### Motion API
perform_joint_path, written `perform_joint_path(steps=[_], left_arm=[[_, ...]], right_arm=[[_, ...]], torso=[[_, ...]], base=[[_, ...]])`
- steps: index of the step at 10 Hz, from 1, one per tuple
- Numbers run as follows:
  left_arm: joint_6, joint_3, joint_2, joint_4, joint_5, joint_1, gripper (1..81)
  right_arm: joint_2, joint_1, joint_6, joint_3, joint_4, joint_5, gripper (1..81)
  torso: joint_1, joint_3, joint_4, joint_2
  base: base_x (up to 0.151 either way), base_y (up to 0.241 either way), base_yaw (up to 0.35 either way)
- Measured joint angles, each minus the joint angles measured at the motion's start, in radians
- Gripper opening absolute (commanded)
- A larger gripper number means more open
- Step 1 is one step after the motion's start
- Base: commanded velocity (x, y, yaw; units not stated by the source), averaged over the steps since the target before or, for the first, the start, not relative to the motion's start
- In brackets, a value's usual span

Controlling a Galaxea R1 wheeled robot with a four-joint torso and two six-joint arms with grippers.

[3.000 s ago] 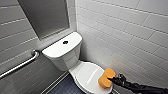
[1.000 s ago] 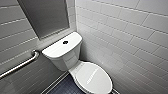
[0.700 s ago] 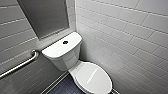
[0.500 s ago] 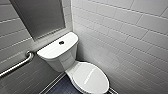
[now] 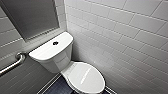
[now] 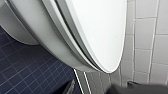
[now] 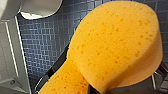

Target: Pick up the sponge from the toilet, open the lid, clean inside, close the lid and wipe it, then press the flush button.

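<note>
Orange sponge (image 7: pixel 112 45) between right fingers (image 7: pixel 53 68), above floor (image 7: pixel 42 37)

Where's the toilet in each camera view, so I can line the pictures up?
Head view: toilet low in the middle, lid shut.
Left wrist view: toilet close up, over the blue floor.
Right wrist view: toilet small, beyond the sponge.
Shared landmark: the blue floor.

A white toilet (image 5: pixel 58 63) stands in the corner, its oval lid (image 5: pixel 87 77) down flat over the bowl at the near end. The small dark flush button (image 5: pixel 55 43) sits mid tank top. A metal grab bar (image 5: pixel 15 62) runs along the left wall under a dark panel (image 5: pixel 32 17); white tiles (image 5: pixel 125 37) cover the right wall.
</note>
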Motion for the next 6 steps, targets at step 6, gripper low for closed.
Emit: perform_joint_path(steps=[6], left_arm=[[-0.055,-0.049,0.044,-0.001,-0.079,-0.049,81.1]], right_arm=[[0.020,0.005,0.000,-0.035,-0.001,0.001,1.0]], torso=[[0.000,-0.020,0.000,0.000]], base=[[0.000,0.000,0.000]])
